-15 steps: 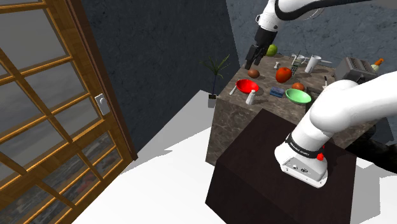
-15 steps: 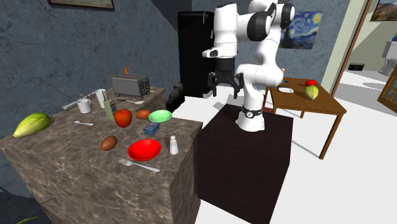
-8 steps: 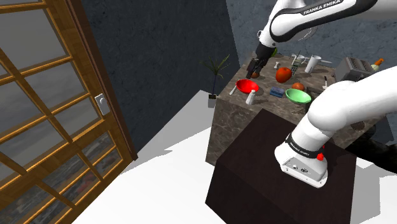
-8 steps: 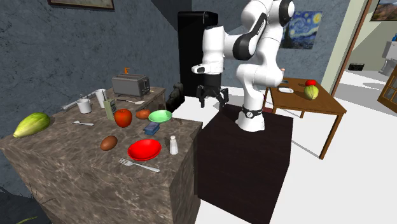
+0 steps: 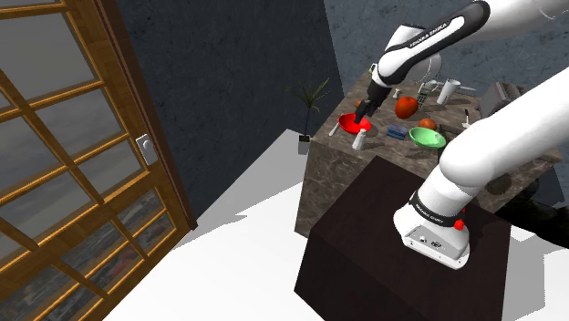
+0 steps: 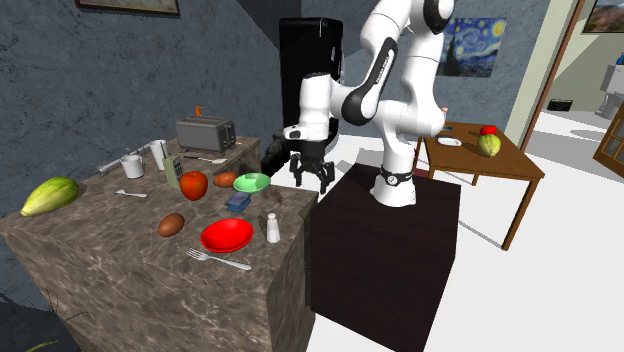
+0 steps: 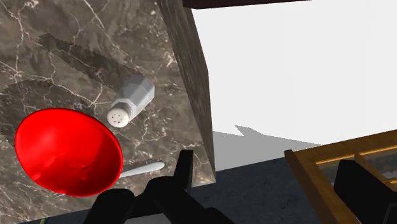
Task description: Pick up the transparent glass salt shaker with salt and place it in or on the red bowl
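There's the salt shaker [image 7: 130,100], standing upright on the dark marble counter [image 6: 100,225]. It's pale grey-white with a faceted body and a perforated cap, right near the counter's edge. Just beside it, not touching, sits the red bowl [image 7: 67,151], glossy, shallow, open side up.

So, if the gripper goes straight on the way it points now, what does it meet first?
Most likely the bare counter top close to its edge, beside the salt shaker, not the shaker or the red bowl. Depth is unclear; the gripper might even pass the edge.
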### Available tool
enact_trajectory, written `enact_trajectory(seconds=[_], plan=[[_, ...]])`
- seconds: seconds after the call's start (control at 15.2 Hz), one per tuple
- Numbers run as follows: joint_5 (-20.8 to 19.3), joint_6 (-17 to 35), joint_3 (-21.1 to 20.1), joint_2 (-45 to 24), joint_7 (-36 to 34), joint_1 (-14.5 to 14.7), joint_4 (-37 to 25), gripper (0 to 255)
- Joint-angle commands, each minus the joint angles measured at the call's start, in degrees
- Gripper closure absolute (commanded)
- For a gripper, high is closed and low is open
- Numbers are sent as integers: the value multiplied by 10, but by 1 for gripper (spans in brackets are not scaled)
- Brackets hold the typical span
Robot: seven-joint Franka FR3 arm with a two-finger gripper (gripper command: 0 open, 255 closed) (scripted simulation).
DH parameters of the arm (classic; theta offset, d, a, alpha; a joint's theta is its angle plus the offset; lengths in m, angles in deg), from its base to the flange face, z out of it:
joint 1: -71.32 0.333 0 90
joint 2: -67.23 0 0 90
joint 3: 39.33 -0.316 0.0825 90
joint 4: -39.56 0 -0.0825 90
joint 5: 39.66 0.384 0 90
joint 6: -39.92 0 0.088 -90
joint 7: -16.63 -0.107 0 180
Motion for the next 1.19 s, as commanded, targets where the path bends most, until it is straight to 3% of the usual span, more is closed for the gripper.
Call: enact_trajectory(seconds=[0.0, 0.13, 0.26, 0.4, 0.53, 0.66, 0.79, 0.86, 1.12], plan=[[12, 49, 24, -44, 26, 4, -3, 0], [41, 93, 53, -93, 64, 17, -11, 0], [98, 135, 85, -144, 120, 41, -23, 0], [199, 167, 112, -201, 209, 69, -41, 0], [342, 185, 110, -262, 329, 74, -70, 0], [468, 193, 71, -320, 439, 37, -105, 0], [553, 201, 17, -368, 519, -24, -141, 0], [585, 204, -2, -389, 551, -48, -158, 0], [646, 216, -44, -429, 601, -81, -184, 0]])
